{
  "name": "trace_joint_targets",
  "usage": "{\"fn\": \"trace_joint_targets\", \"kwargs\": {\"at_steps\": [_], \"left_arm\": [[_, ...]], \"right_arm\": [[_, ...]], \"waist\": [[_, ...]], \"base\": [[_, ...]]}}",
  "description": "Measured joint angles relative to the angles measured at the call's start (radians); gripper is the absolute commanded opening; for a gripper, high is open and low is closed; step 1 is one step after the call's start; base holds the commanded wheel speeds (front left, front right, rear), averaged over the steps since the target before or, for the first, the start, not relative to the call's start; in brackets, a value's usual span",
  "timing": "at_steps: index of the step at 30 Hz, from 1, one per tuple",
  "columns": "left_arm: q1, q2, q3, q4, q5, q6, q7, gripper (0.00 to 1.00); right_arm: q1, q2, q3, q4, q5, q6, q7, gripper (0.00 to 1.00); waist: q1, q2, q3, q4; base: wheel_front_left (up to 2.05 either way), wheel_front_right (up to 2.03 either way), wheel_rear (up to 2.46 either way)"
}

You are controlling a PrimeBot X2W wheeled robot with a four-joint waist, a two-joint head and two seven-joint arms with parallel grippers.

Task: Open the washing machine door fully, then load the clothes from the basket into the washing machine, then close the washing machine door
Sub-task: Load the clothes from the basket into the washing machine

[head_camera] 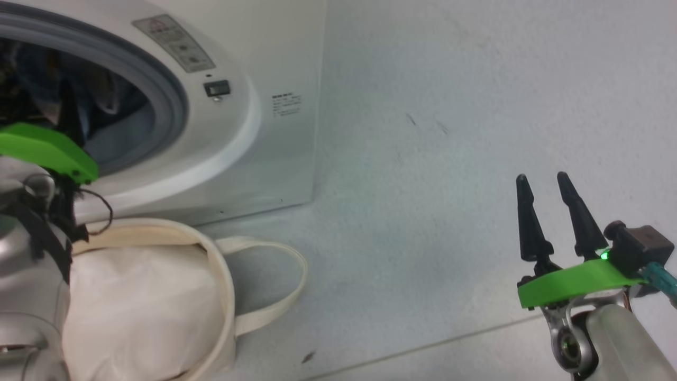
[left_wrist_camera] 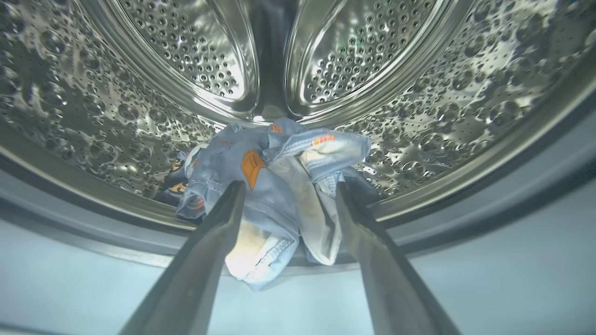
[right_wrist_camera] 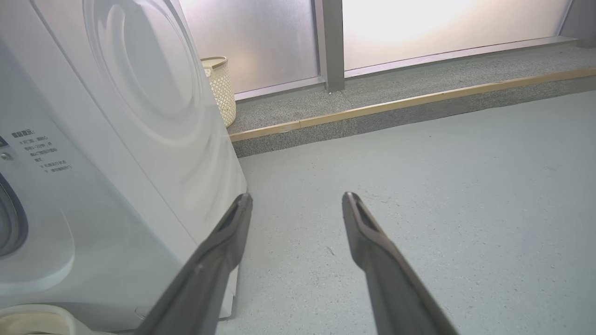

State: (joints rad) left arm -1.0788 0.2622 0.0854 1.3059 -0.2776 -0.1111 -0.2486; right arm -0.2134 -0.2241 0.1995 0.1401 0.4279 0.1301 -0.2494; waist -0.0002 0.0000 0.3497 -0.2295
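Inside the washing machine (head_camera: 275, 69), the left gripper (left_wrist_camera: 288, 186) has its fingers spread wide. The clothes (left_wrist_camera: 274, 204) lie bunched between them, draped over the drum's (left_wrist_camera: 186, 60) front lip. The right gripper (head_camera: 542, 177), fingers also parted and holding nothing, hovers over the floor (head_camera: 423, 222).

No text legible, grey label sticker (head_camera: 174, 42) on the washing machine (head_camera: 238, 137), small printed lines (head_camera: 286, 105) beside it, both blurred

Head looks down on the washing machine (head_camera: 254, 137); left wrist peers close into its drum (left_wrist_camera: 186, 70).
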Motion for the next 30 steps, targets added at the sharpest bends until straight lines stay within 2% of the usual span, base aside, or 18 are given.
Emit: {"fn": "trace_joint_targets", "kwargs": {"at_steps": [9,17,20,23,27,30], "left_arm": [[0.122,-0.014,-0.011,-0.017,-0.010,-0.013,0.000,1.00],[0.289,-0.047,-0.021,-0.227,-0.039,-0.014,-0.001,1.00],[0.371,-0.053,-0.063,-0.316,-0.049,-0.014,-0.001,1.00],[0.456,-0.055,-0.089,-0.395,-0.084,-0.014,-0.001,1.00],[0.556,-0.045,-0.128,-0.476,-0.078,-0.014,-0.001,1.00],[0.605,-0.037,-0.119,-0.531,-0.077,-0.014,-0.001,1.00]], "right_arm": [[0.030,-0.007,0.018,0.036,0.028,0.000,0.000,1.00],[0.058,-0.010,0.036,0.051,0.050,0.000,0.000,1.00],[0.071,-0.013,0.045,0.062,0.059,0.000,0.000,1.00],[0.080,-0.027,0.047,0.071,0.067,0.000,0.000,1.00],[0.083,-0.045,0.047,0.073,0.076,0.000,0.000,1.00],[0.091,-0.053,0.049,0.073,0.077,0.000,0.000,1.00]], "waist": [[-0.0001,0.0000,-0.104,0.041],[0.0001,0.0000,-0.194,0.067],[0.0000,0.0000,-0.231,0.083],[0.0000,0.0000,-0.271,0.100],[0.0000,0.0000,-0.313,0.135],[0.0001,0.0000,-0.336,0.164]], "base": [[0.00,0.00,0.00],[0.00,0.00,0.00],[0.00,0.00,0.00],[0.00,0.00,0.00],[0.00,0.00,0.00],[0.00,0.00,0.00]]}}
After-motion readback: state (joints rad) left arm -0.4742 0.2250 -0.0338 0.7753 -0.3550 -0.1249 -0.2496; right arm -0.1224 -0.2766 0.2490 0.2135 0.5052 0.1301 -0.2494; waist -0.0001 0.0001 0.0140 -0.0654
